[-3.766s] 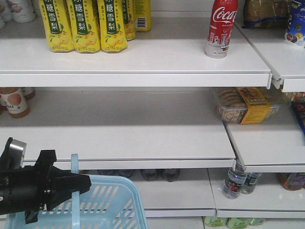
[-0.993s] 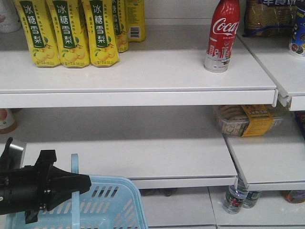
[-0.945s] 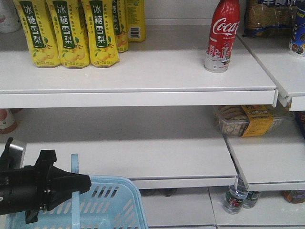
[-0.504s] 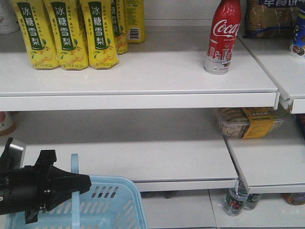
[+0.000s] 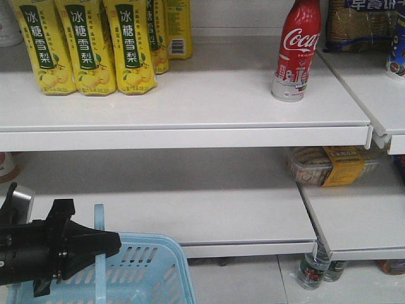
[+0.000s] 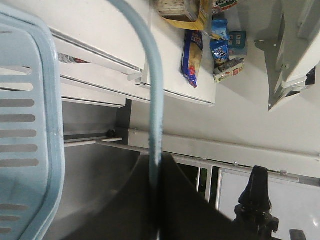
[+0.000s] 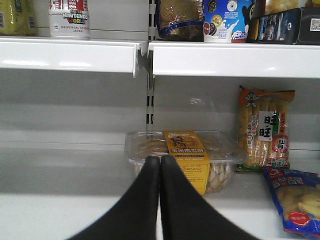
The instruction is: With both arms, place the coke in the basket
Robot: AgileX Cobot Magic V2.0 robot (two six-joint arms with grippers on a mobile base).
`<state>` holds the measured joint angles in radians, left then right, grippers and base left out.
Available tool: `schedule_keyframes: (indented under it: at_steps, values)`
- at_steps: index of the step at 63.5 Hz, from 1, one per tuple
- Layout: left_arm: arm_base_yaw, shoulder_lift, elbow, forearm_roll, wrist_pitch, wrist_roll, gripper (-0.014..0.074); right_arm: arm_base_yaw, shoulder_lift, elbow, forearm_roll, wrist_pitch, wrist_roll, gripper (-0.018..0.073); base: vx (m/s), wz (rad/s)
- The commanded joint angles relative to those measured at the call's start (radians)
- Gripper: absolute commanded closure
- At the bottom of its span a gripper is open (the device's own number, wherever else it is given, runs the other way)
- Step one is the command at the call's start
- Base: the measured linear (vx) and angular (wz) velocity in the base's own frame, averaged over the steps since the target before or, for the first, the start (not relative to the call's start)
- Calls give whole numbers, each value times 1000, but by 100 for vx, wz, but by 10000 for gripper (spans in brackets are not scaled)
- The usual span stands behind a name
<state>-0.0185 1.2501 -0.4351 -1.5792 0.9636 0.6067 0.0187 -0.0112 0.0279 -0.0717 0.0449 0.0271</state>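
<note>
The coke (image 5: 295,49) is seen upright on the top shelf (image 5: 209,95), toward its right end and well apart from the yellow drink packs (image 5: 88,47) at the left. Down at the lower left, the light-blue basket (image 5: 158,266) is gripped by its handle (image 5: 99,266), which is pinched between the fingers of the left gripper (image 5: 104,244). The right gripper (image 7: 160,162) is seen with its fingers pressed together on nothing. It is pointed at a clear box of biscuits (image 7: 220,155) on the lower shelf (image 7: 75,210).
</note>
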Motion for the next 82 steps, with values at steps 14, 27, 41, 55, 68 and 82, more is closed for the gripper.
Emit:
schedule_keyframes:
  at_steps: [14,27,41,55,68,82]
  values:
    - [-1,-23,-21,-74,57,4,603,-5,-13,8,-3,-72,-4,569,2,-1]
    - [-1,-23,-21,-74,57,4,603,-5,-13,8,-3,-73,-4,569,1,0]
    - [-1,-23,-21,-74,57,4,603,-5,-13,8,-3,-73,-4,569,0,2]
    - [-1,-23,-21,-74,57,4,603,-5,-13,8,-3,-73,-4,569,0,1]
    - [-1,-23,-21,-74,57,4,603,-5,-13,8,-3,-73,-4,569,1,3]
    - [-1,-23,-21,-74,57,4,603,-5,-13,8,-3,-73,-4,569,0,2]
